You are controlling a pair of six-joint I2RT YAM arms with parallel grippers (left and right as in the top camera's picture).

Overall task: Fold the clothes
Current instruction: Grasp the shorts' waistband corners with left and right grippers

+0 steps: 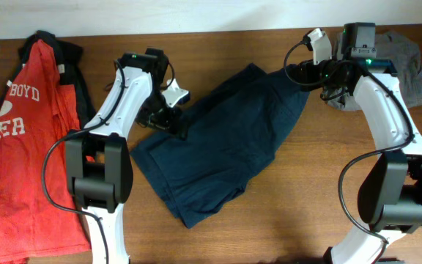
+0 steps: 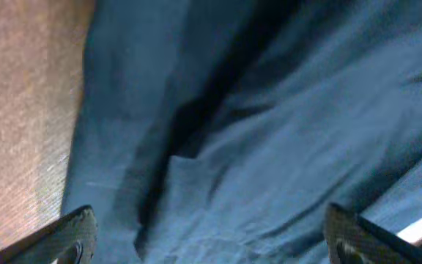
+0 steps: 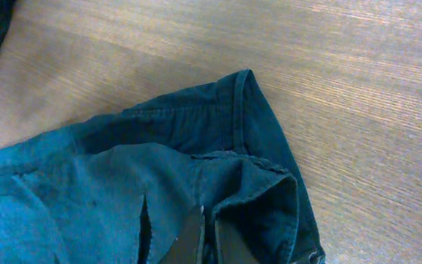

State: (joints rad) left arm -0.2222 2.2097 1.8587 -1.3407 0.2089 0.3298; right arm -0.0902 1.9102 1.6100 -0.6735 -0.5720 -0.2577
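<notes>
Dark navy shorts (image 1: 218,143) lie spread in the middle of the wooden table. My left gripper (image 1: 168,117) is open over the shorts' left edge; in the left wrist view its two fingertips stand wide apart (image 2: 207,238) with blue cloth (image 2: 269,147) between them. My right gripper (image 1: 299,73) is shut on the shorts' upper right corner; in the right wrist view its fingers (image 3: 207,238) pinch a fold of the blue fabric (image 3: 160,161) near the hem.
A red printed T-shirt (image 1: 28,147) on a black garment lies at the left. A grey garment (image 1: 409,66) is bunched at the back right. Bare wood (image 1: 306,198) shows in front of the shorts.
</notes>
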